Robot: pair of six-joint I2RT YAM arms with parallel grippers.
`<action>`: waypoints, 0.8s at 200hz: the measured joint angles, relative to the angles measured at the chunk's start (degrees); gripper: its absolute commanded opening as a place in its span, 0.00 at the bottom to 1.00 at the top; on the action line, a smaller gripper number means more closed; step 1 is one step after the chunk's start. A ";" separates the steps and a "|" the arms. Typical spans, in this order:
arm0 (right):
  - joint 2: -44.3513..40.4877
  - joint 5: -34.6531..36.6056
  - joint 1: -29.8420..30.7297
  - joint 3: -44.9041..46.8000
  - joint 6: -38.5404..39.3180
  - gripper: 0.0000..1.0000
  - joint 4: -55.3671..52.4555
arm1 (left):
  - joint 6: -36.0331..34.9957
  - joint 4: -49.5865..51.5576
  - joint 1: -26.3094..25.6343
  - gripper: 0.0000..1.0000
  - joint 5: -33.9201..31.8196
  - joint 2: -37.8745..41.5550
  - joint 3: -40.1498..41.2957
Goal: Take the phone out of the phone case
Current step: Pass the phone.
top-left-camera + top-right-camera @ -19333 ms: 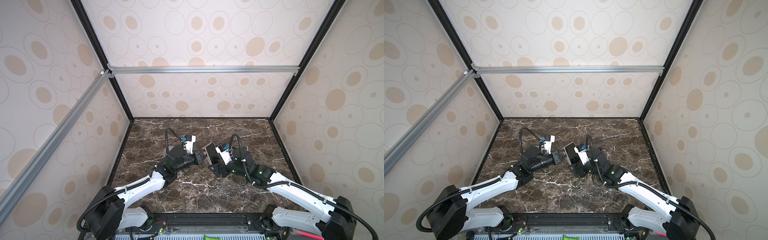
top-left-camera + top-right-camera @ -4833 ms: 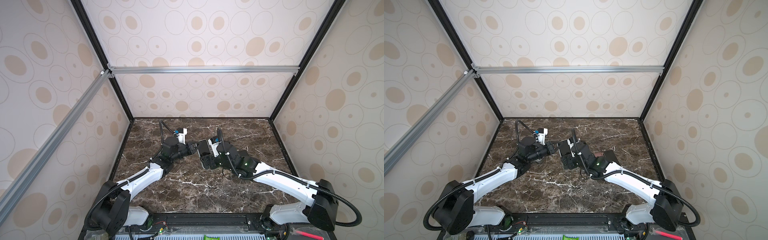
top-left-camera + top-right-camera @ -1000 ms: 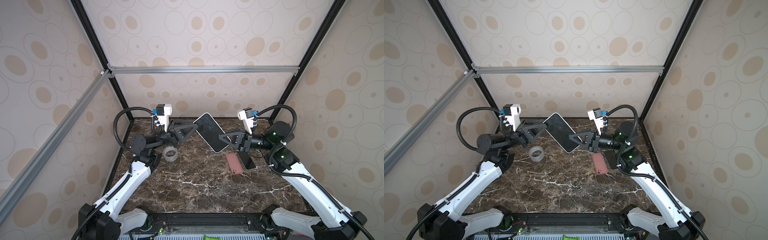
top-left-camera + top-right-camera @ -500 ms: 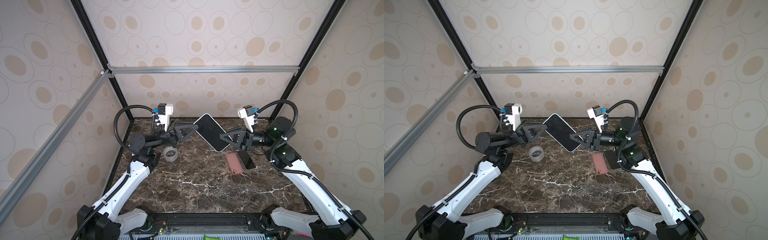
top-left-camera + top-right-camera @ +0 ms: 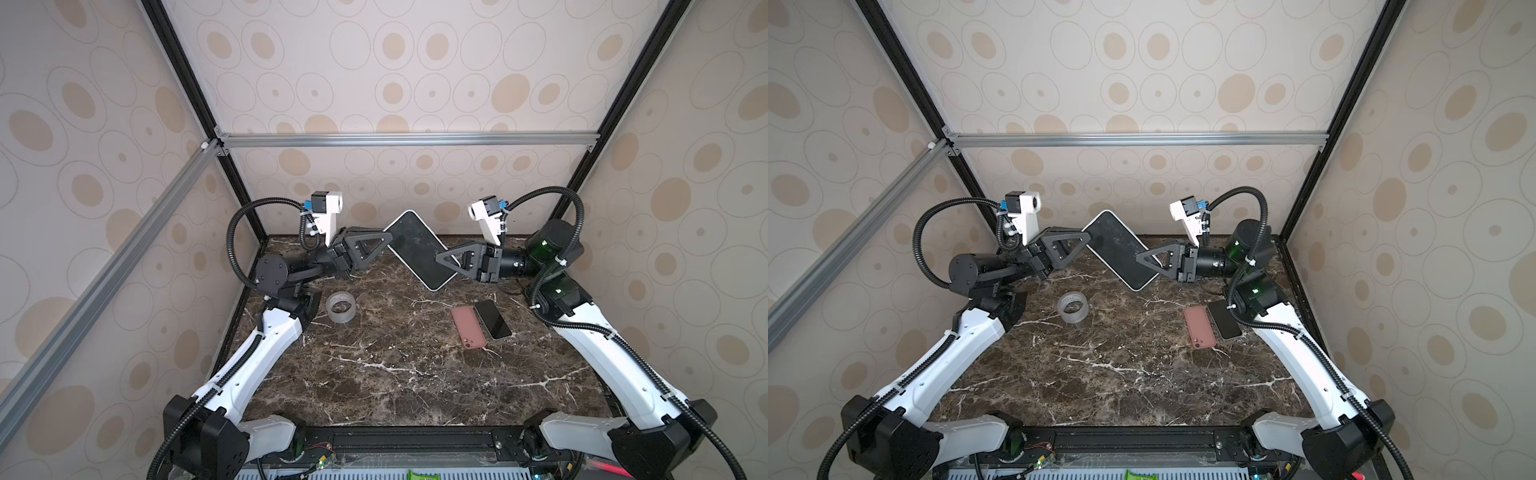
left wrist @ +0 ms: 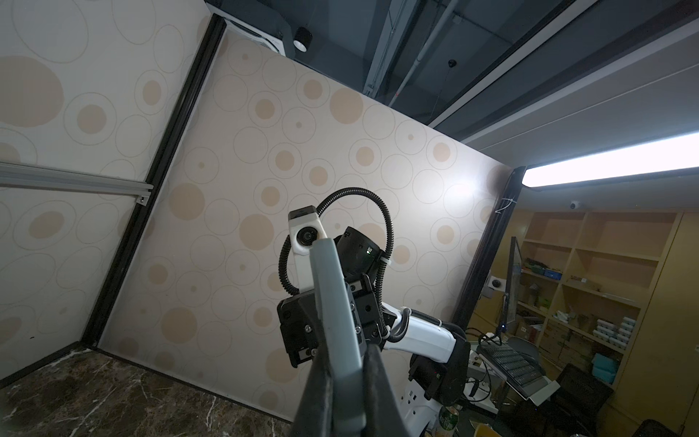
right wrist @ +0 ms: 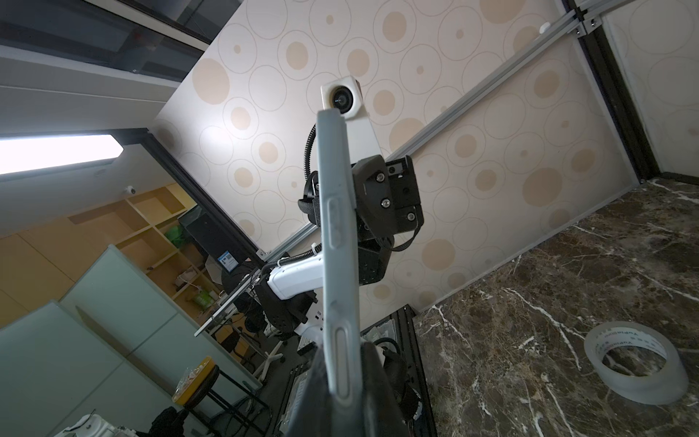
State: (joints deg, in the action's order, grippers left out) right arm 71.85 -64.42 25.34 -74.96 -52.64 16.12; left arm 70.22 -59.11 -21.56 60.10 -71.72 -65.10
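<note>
A phone (image 5: pixel 417 248) (image 5: pixel 1120 248) with a dark screen sits in a pale grey phone case and hangs tilted in the air over the back of the table. My left gripper (image 5: pixel 390 240) (image 5: pixel 1089 240) is shut on its upper left edge. My right gripper (image 5: pixel 439 259) (image 5: pixel 1140 258) is shut on its lower right edge. In the left wrist view the phone case's grey rim (image 6: pixel 333 302) runs up from between the left gripper (image 6: pixel 346 382). In the right wrist view the phone case's side (image 7: pixel 336 246), with its button bumps, stands between the right gripper (image 7: pixel 340 382).
A pink case (image 5: pixel 468 327) (image 5: pixel 1200 327) and a bare black phone (image 5: pixel 492 319) (image 5: pixel 1224 319) lie side by side on the marble table (image 5: pixel 395 374), right of centre. A clear tape roll (image 5: pixel 340 306) (image 5: pixel 1073 307) (image 7: pixel 635 367) stands left of centre. Patterned walls enclose three sides.
The left jaws have closed a little on the phone's edge. Both arms and the raised phone have moved up a little.
</note>
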 measured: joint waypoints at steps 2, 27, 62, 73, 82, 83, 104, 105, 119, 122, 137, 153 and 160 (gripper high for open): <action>0.04 0.02 0.00 0.15 -0.39 0.00 0.42 | 0.24 -0.22 0.00 0.03 -0.02 -0.13 0.00; 0.31 0.70 -0.13 2.23 -5.03 0.00 5.84 | 4.26 -4.13 0.09 0.03 -0.20 -2.16 -0.87; 0.44 2.58 -0.13 4.63 -9.77 0.00 13.07 | 9.60 -9.33 0.09 0.08 -0.17 -5.53 -3.21; 0.52 2.86 -0.13 4.92 -10.67 0.00 14.43 | 10.67 -10.34 0.09 0.09 -0.17 -6.08 -3.63; 0.59 2.93 -0.13 5.05 -11.10 0.00 15.13 | 11.23 -10.84 0.09 0.10 -0.20 -6.19 -3.67; 0.59 2.93 -0.13 5.05 -11.15 0.00 15.17 | 11.28 -10.86 0.09 0.10 -0.20 -6.19 -3.67; 0.50 2.93 0.09 5.07 -11.15 0.00 15.89 | 11.58 -11.80 0.09 0.16 -0.15 -6.19 -3.69; 0.50 2.93 0.09 5.07 -11.15 0.00 15.91 | 11.56 -11.80 0.09 0.16 -0.15 -6.19 -3.69; 0.22 2.97 0.11 5.05 -10.84 0.00 15.43 | 11.17 -12.11 0.02 0.21 0.15 -6.16 -3.72; 0.15 2.97 0.11 5.03 -10.69 0.00 15.19 | 10.84 -12.13 -0.02 0.21 0.22 -6.16 -3.72; -0.92 3.17 0.09 4.79 -9.18 0.00 12.79 | 8.81 -11.80 -0.20 0.23 0.87 -6.01 -3.72; -2.49 3.61 0.07 4.35 -6.75 0.00 9.29 | 5.53 -9.73 -0.50 0.24 1.64 -5.29 -3.72; -3.17 3.82 0.00 4.33 -5.62 0.00 7.82 | 3.85 -8.20 -0.79 0.25 1.97 -4.81 -3.72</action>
State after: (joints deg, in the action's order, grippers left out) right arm 68.69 -60.60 25.34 -70.63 -58.26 23.94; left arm 74.06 -67.31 -22.35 62.06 -76.53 -68.82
